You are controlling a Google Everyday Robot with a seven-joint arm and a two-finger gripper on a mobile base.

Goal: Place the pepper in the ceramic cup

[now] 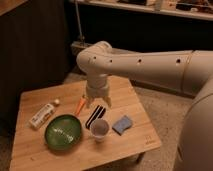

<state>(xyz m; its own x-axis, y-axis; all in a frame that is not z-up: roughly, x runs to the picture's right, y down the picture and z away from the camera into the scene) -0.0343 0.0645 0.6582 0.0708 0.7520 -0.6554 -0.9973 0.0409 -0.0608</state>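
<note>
- Camera view: the pepper (80, 105) is seen lying flat on the wooden table (145, 137), near its middle and slightly to the far side. It is not held by anything.
- The ceramic cup (100, 129) is stood upright to the near right of the pepper, close to it but apart. Nothing is seen inside it.
- The gripper (93, 121) is hung well above the table, just right of the pepper and just far-left of the cup. It is spread part open.
- The step in hand is judged to be the approach for the pick, since no grasp has been made yet.
- For the next move, the gripper would need to be shifted left, set across the slender body, lowered and closed on it.
- A short carry to the near right would then be called for, with the pepper released over the cup's small mouth.
- A green plate (63, 132) is found left of the cup, a white bottle (42, 115) further left, and a blue pad (122, 125) right of the cup.
</note>
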